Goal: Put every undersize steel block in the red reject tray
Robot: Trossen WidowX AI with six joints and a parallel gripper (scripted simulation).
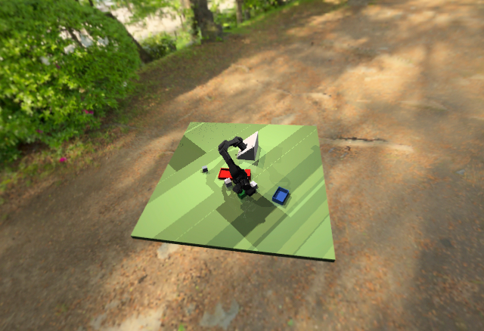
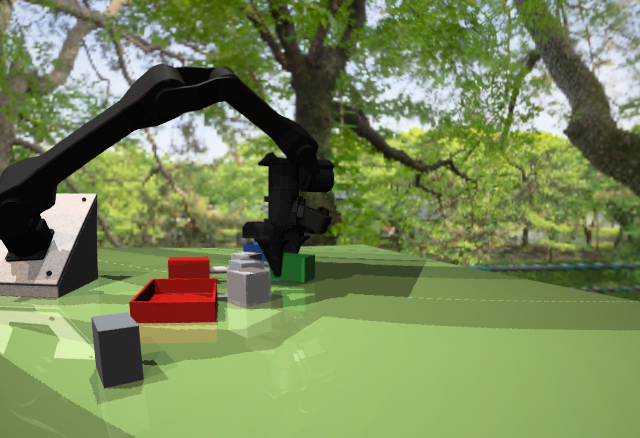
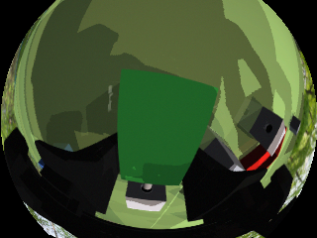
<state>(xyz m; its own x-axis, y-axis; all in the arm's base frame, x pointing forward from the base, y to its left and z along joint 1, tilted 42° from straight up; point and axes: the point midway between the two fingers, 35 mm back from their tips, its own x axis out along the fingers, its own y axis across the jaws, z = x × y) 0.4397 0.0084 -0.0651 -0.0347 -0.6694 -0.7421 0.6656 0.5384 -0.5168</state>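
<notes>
Green GO gauge (image 1: 242, 193) (image 2: 299, 266) (image 3: 163, 124) is clamped in the gripper (image 1: 245, 193) (image 2: 287, 266) (image 3: 155, 137); no block is seen in the red reject tray (image 1: 224, 173) (image 2: 175, 311) (image 3: 258, 162). Sorting apparently remains undone. A bored block (image 3: 145, 202) is seemingly being gauged, its verdict unclear.

Glossy green tabletop (image 1: 187, 218) (image 2: 413, 371) (image 3: 173, 45); matt grey block (image 1: 204, 169) (image 2: 118, 353).

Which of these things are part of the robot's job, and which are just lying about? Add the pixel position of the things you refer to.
Part of the job:
- green gauge (image 1: 242, 194) (image 2: 300, 268) (image 3: 165, 124), held in the gripper (image 1: 243, 192) (image 2: 283, 269) (image 3: 155, 137)
- steel blocks (image 1: 204, 169) (image 2: 121, 355) (image 3: 260, 126)
- red tray (image 1: 224, 174) (image 2: 173, 312) (image 3: 258, 161), for rejects
- blue tray, probably for accepted blocks

Apparently just lying about:
- red block (image 1: 247, 172) (image 2: 188, 268) behind the red tray in the exterior view
</notes>
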